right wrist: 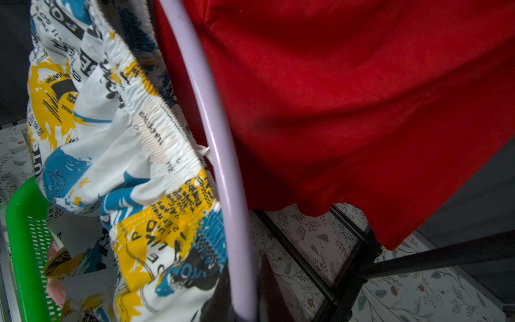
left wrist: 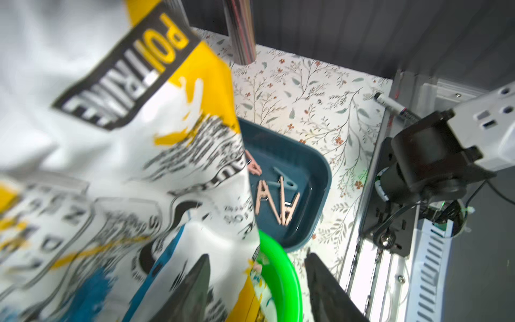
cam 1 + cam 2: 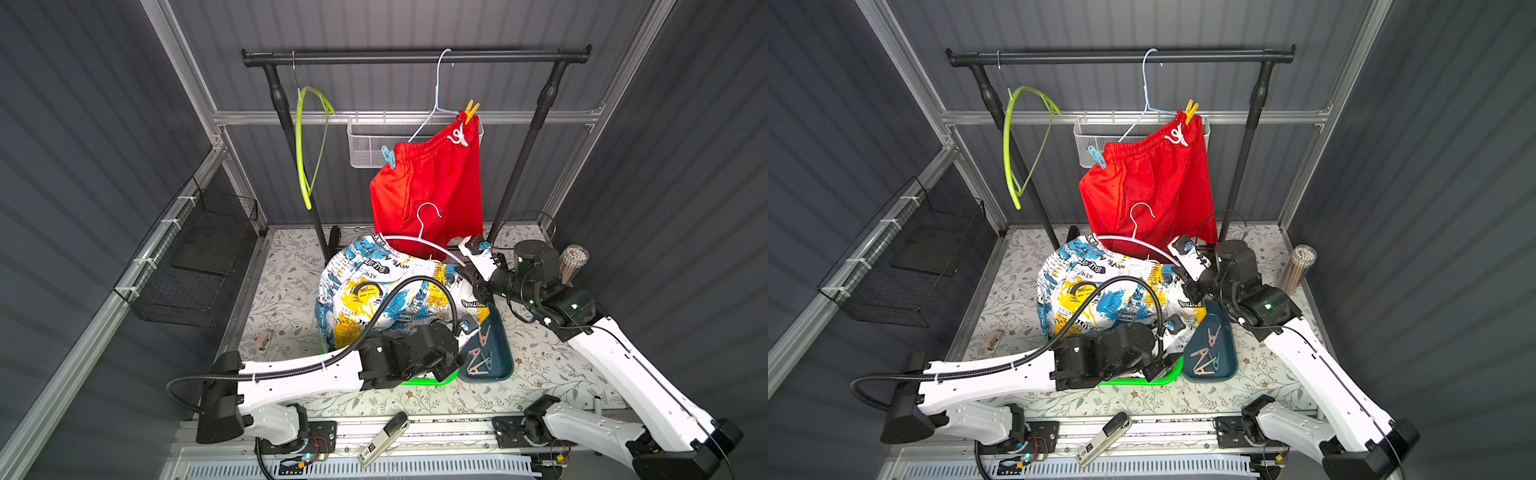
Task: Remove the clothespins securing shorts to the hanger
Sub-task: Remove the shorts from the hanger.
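Red shorts (image 3: 432, 187) hang on a light blue wire hanger (image 3: 436, 104), pinned by a yellow clothespin (image 3: 471, 110) and a light blue clothespin (image 3: 388, 157). Newspaper-print shorts (image 3: 374, 286) lie heaped over a green basket (image 3: 446, 379). My right gripper (image 1: 242, 278) is shut on the end of a pale lilac hanger (image 1: 220, 139) beside their waistband. My left gripper (image 2: 257, 254) is open at the basket rim, with the print fabric (image 2: 139, 167) draped against one finger. Several beige clothespins and a blue one (image 2: 278, 200) lie in a teal tray (image 3: 505, 357). Pale pink fabric (image 1: 54, 290) shows inside the basket.
An empty green hanger (image 3: 307, 153) hangs on the black rail (image 3: 415, 56). A beige clothespin (image 3: 264, 338) lies on the floral mat. A mesh basket (image 3: 365, 145) sits on the back wall, a black wire basket (image 3: 195, 266) on the left wall, and a cup of sticks (image 3: 573, 259) at the right.
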`<state>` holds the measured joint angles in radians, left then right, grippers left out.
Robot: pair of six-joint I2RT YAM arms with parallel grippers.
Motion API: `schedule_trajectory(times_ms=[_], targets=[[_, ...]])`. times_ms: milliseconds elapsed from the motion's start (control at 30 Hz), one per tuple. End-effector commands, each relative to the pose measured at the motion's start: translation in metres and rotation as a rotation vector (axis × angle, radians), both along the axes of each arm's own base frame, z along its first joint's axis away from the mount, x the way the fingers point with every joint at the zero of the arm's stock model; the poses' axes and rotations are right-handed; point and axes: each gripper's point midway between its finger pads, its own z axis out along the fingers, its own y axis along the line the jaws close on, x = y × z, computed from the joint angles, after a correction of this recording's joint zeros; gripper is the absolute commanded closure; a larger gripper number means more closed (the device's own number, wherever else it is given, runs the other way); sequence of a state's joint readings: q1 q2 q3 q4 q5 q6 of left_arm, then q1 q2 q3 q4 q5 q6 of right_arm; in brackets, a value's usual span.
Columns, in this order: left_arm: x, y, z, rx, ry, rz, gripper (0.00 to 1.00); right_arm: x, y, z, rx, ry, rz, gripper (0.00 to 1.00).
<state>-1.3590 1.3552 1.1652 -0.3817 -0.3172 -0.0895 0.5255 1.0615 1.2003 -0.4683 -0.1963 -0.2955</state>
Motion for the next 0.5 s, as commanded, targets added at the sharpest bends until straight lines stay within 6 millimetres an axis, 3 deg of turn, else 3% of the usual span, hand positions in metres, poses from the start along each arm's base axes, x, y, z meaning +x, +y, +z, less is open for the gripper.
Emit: schedule_trajectory(times_ms=[0, 67, 267, 367, 467], targets=[[0.011, 0.045, 0.014, 0.069, -0.031, 0.123, 0.43, -0.001, 0.0, 0.026, 0.068, -0.069, -0.01, 1.0], [0.02, 0.061, 0.035, 0.028, -0.05, 0.187, 0.43, -0.003, 0.001, 0.026, 0.077, -0.058, -0.008, 1.0], [0.08, 0.124, 0.136, -0.336, -0.046, 0.525, 0.42, -0.007, 0.002, 0.016, 0.069, -0.027, -0.049, 1.0], [0.1, 0.145, 0.161, -0.274, -0.142, 0.676, 0.39, -0.011, 0.004, 0.009, 0.018, -0.037, -0.068, 1.0], [0.115, 0.138, 0.164, -0.21, -0.131, 0.689, 0.36, -0.017, 0.002, 0.006, -0.024, -0.045, -0.077, 1.0]])
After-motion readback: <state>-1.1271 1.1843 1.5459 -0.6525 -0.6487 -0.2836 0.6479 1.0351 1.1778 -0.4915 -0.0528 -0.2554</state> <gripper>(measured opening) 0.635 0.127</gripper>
